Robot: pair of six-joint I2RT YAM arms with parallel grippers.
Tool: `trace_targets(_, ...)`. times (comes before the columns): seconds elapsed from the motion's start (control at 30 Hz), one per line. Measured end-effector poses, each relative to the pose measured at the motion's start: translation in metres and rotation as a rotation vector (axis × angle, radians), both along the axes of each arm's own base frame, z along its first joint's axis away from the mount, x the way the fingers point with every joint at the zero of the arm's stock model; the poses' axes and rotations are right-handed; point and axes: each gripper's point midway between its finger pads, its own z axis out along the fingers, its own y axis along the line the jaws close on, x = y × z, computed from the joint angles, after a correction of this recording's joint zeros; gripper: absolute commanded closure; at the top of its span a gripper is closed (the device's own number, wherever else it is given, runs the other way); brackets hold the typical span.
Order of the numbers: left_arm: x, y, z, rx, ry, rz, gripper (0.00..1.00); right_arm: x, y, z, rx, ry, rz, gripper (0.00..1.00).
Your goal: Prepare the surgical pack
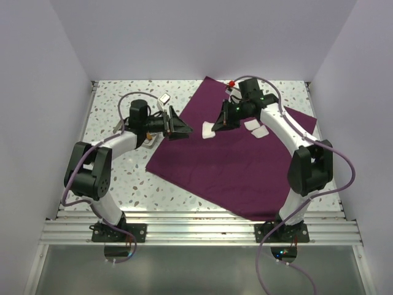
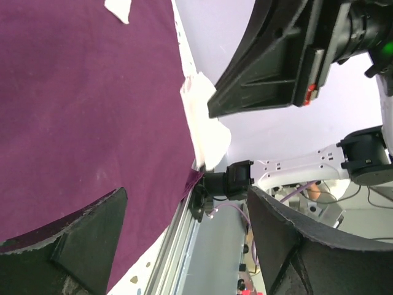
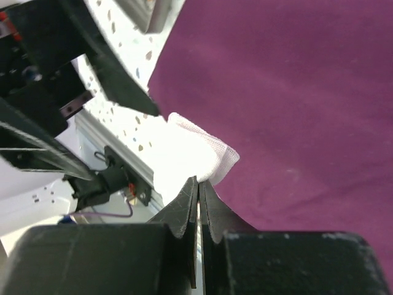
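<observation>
1. While my right gripper point(image 3: 198, 182) is pinching a white gauze pad point(image 3: 191, 152) by its edge, its two fingers are pressing together with only the thin fabric between them.
2. I am holding that pad up over the left part of the purple cloth point(image 1: 233, 166), and it is hanging from my fingertips.
3. My left gripper point(image 1: 178, 128) is standing with its fingers wide apart and nothing between them, pointing at the pad from nearby.
4. The cloth is lying spread out as one large sheet, set cornerwise on the speckled desk point(image 1: 123, 178) and covering its middle and right side.
5. Two more gauze pads point(image 1: 252, 125) are lying on the cloth just beside each other, close under my right arm.
6. A small metal tray point(image 1: 164, 98) is sitting on the bare desk beyond my left gripper, off the cloth.
</observation>
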Motion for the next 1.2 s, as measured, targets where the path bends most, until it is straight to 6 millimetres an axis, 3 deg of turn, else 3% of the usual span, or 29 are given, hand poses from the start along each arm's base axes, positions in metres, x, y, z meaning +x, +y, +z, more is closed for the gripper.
trace_targets(0.2,-0.012,-0.013,0.001,-0.032,0.006,-0.026,0.15,-0.02,0.023,0.011,0.039,-0.005,0.082,1.0)
trace_targets(0.53,-0.016,-0.029,0.015,-0.08,-0.028,-0.057,0.19,-0.034,0.039,0.015,0.068,0.001,0.145,1.0)
trace_targets(0.6,-0.015,-0.029,0.012,-0.083,-0.02,-0.055,0.26,-0.035,0.04,0.015,0.069,0.0,0.149,1.0)
trace_targets(0.7,-0.014,-0.03,0.009,-0.089,0.008,-0.054,0.51,-0.035,0.042,0.017,0.071,-0.006,0.152,1.0)
trace_targets(0.73,-0.013,-0.03,0.008,-0.093,0.013,-0.055,0.73,-0.034,0.042,0.019,0.072,-0.009,0.152,1.0)
trace_targets(0.8,-0.013,-0.031,0.008,-0.101,0.025,-0.058,0.93,-0.032,0.043,0.021,0.075,-0.018,0.152,1.0)
trace_targets(0.83,-0.013,-0.031,0.008,-0.107,0.03,-0.06,1.0,-0.031,0.043,0.023,0.077,-0.021,0.152,0.97)
trace_targets(0.87,-0.012,-0.032,0.007,-0.112,0.028,-0.064,1.0,-0.03,0.044,0.024,0.077,-0.025,0.152,0.8)
trace_targets(0.97,-0.01,-0.031,0.007,-0.12,0.03,-0.062,1.0,-0.026,0.043,0.025,0.059,-0.027,0.142,0.56)
trace_targets(1.1,0.009,-0.007,0.002,-0.107,0.021,0.006,1.0,-0.011,0.032,0.021,-0.055,-0.047,0.083,0.39)
trace_targets(1.2,0.036,0.037,-0.015,-0.05,0.036,0.133,1.0,-0.001,0.018,0.016,-0.145,-0.058,0.043,0.37)
